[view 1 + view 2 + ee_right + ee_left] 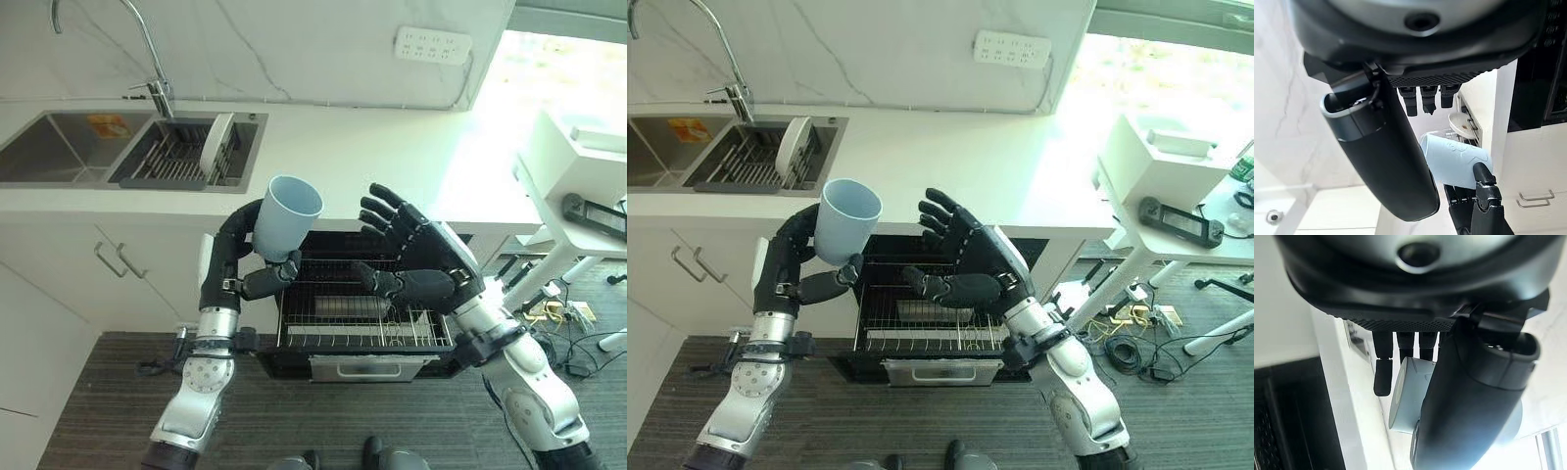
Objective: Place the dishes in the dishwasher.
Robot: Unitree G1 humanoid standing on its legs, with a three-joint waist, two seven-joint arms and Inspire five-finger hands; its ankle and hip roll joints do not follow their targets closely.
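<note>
White table [372, 147] with sink [59, 147] and drying rack [176, 157] holding one plate [217, 140]. Below it: open dishwasher [362, 367], wire rack [362, 313] pulled out. Cup [286, 217]: pale blue, faintly line-patterned, round, tapering toward the base, mouth tilted upward; held above the rack's left edge by left hand [257, 282], fingers and thumb curled round it. Right hand [416, 257]: fingers spread wide, holding nothing, just beside the cup over the rack.

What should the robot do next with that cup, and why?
Probably pass the cup to the right hand. The left hand grips it, mouth up, above the rack's left side, not yet inside. The right hand hangs open beside it, holding nothing, so it could take the cup.
</note>
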